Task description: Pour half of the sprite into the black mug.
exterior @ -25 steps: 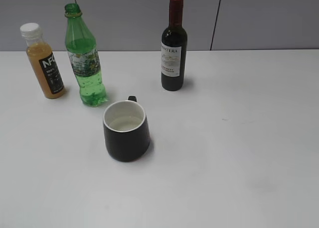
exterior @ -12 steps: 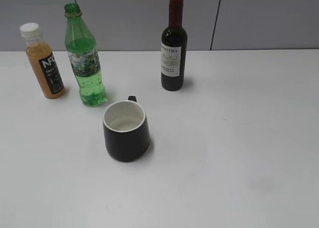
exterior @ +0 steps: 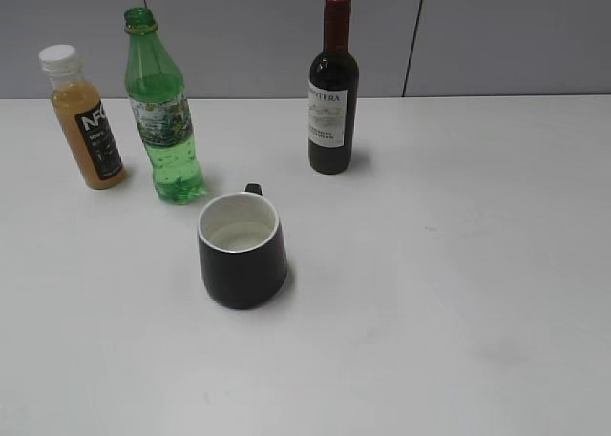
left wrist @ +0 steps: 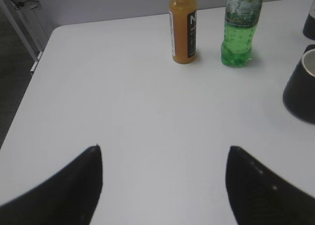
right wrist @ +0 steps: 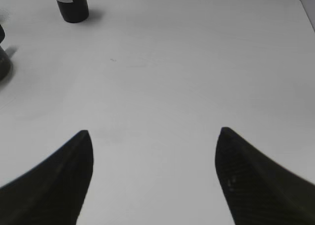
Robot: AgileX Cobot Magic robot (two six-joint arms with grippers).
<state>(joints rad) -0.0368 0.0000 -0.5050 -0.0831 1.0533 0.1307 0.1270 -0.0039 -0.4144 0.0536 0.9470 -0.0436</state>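
The sprite bottle [exterior: 164,121] stands upright and capless at the back left of the white table, with liquid in its lower part. It also shows in the left wrist view [left wrist: 240,25]. The black mug [exterior: 242,250] stands in front of it, handle turned to the back, white inside; its edge shows in the left wrist view [left wrist: 301,84]. My left gripper [left wrist: 164,148] is open and empty over bare table, well short of the bottle. My right gripper [right wrist: 153,132] is open and empty over bare table. Neither arm shows in the exterior view.
An orange juice bottle [exterior: 84,116] with a white cap stands left of the sprite. A dark wine bottle [exterior: 332,88] with a red top stands at the back middle, also in the right wrist view [right wrist: 71,3]. The table's left edge [left wrist: 37,72] drops off.
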